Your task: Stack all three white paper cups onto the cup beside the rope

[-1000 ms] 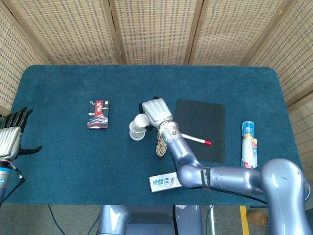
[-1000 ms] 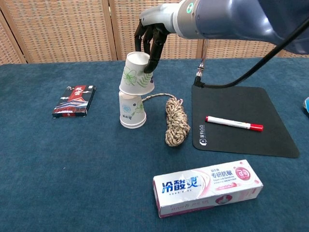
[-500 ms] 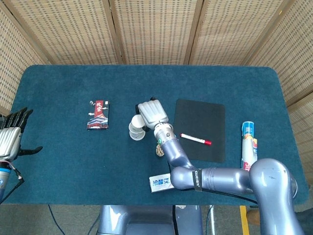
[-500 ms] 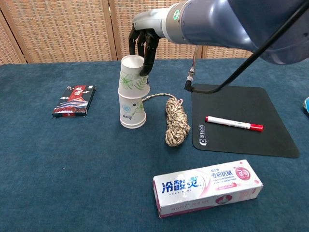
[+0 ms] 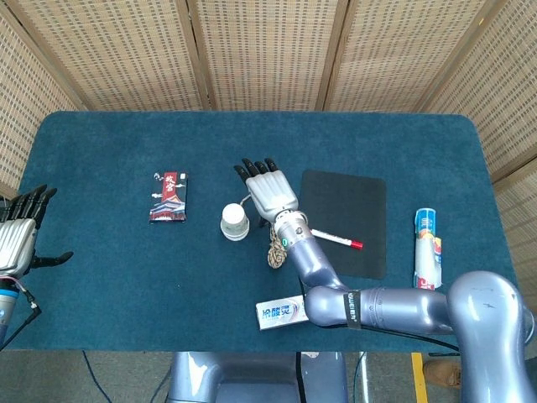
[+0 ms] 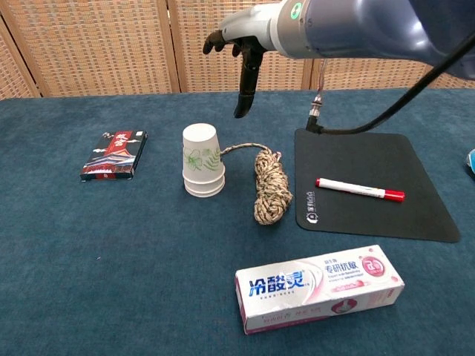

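Note:
White paper cups with a green leaf print stand nested, mouths down, as one stack on the blue cloth, just left of the coiled rope. From the head view the stack shows as a white disc beside the rope. My right hand hovers above and to the right of the stack, fingers spread and holding nothing; from above, this right hand lies just behind the stack. My left hand hovers above the far left table edge, fingers apart and empty.
A black mat with a red-capped marker lies right of the rope. A toothpaste box sits near the front edge. A dark packet lies to the left, and a blue tube at far right.
The right hand pushed the tilted upper cup down onto the stack, let go of it and rose clear with fingers spread. The left hand stayed put.

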Available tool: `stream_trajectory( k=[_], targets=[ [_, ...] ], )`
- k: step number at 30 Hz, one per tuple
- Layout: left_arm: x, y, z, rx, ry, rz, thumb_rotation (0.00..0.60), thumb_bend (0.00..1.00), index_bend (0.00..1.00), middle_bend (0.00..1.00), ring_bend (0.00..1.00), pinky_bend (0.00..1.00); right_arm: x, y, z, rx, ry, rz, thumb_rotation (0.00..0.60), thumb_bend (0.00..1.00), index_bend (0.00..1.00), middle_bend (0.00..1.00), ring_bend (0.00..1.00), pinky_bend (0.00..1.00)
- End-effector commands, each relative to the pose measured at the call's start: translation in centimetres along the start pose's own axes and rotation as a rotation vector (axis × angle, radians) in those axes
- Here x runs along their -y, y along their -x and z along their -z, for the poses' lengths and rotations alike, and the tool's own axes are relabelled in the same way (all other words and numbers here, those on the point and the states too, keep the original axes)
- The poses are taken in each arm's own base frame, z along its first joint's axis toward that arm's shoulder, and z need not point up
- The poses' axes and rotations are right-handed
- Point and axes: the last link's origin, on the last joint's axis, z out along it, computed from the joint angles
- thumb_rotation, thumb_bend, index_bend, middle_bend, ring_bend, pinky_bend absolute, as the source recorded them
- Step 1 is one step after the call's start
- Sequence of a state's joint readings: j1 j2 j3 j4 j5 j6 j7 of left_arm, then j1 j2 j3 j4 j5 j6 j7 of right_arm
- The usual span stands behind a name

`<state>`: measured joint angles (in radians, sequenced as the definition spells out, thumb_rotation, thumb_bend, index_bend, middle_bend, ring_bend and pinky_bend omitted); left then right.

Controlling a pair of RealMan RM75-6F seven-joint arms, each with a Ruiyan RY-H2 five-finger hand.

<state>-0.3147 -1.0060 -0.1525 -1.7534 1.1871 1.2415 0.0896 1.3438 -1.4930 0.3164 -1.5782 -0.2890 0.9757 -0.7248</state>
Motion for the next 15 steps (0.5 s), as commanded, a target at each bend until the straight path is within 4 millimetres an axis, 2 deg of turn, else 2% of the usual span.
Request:
stream_trajectory(
  k=[1, 5, 8, 11, 12, 15],
  targets=[
    [0.0, 0.0, 0.1, -0.001, 0.001, -0.003, 0.600, 0.00, 0.00, 0.00, 0.00, 0.00, -2.5, -0.2, 0.8, -0.020, 0.010, 0.063, 0.600, 0.00, 0.03, 0.07, 0.10, 0.00],
    [-0.1, 0.1, 0.2, -0.006, 0.005, -0.011, 0.600, 0.00, 0.00, 0.00, 0.00, 0.00, -6.8, -0.1, 2.2, -0.070, 0.008, 0.160, 0.600, 0.00, 0.04, 0.06, 0.05, 0.00],
    [-0.2, 0.2, 0.5, -0.012, 0.009, -0.019, 0.600, 0.00, 0.00, 0.00, 0.00, 0.00, -10.9, 0.0, 3.7, -0.131, 0.007, 0.273, 0.600, 0.00, 0.04, 0.02, 0.01, 0.00],
    [-0.4, 0.3, 0.9, -0.018, 0.014, -0.027, 0.600, 0.00, 0.00, 0.00, 0.00, 0.00, -15.2, 0.5, 5.8, -0.184, -0.005, 0.348, 0.600, 0.00, 0.02, 0.00, 0.00, 0.00],
    [-0.4, 0.4, 1.0, -0.018, 0.015, -0.028, 0.600, 0.00, 0.00, 0.00, 0.00, 0.00, -15.8, 0.5, 6.1, -0.192, -0.011, 0.353, 0.600, 0.00, 0.01, 0.00, 0.00, 0.00],
    [-0.3, 0.6, 1.5, -0.021, 0.013, -0.032, 0.600, 0.00, 0.00, 0.00, 0.00, 0.00, -19.1, 1.1, 8.4, -0.221, -0.022, 0.384, 0.600, 0.00, 0.00, 0.00, 0.00, 0.00]
  ],
)
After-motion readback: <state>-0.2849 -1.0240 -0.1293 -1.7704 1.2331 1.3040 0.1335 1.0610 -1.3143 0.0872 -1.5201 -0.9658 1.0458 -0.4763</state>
